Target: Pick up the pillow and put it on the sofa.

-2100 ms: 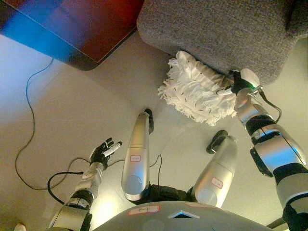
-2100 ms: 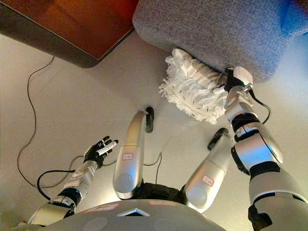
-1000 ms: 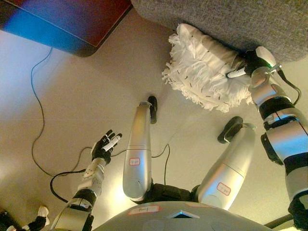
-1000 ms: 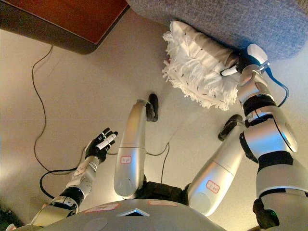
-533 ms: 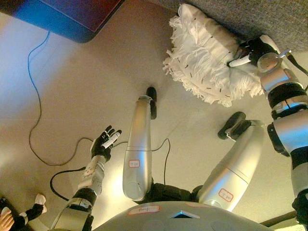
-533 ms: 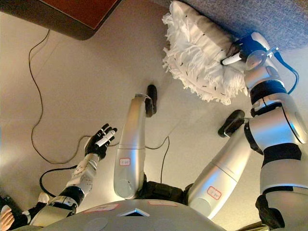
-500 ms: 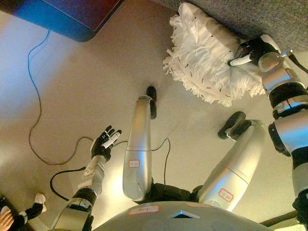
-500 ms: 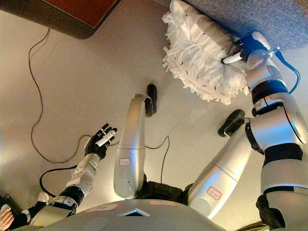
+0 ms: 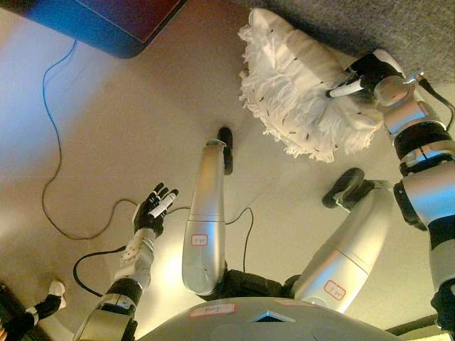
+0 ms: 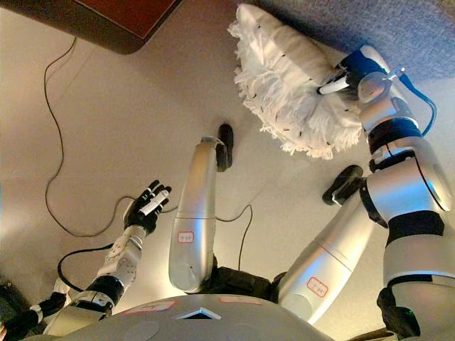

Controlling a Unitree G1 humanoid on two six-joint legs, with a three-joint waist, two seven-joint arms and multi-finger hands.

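Observation:
A white shaggy pillow [image 9: 298,96] hangs against the front of the grey sofa [image 9: 398,25] at the top right, its fringe hanging over the floor. My right hand [image 9: 364,73] is curled on the pillow's right end, one white-tipped finger lying across the fabric. The same hand [image 10: 348,73] and pillow [image 10: 288,89] show in the right eye view. My left hand [image 9: 154,211] hovers low at the left over the floor, fingers straight and spread, holding nothing.
A dark wooden table [image 9: 106,21] fills the top left corner. A thin black cord [image 9: 53,142] loops over the beige floor at the left. A person's shoe [image 9: 50,295] shows at the bottom left edge.
My right hand has drawn the pillow a little leftward and away from the sofa front, so more of it hangs free. The left hand stays in place.

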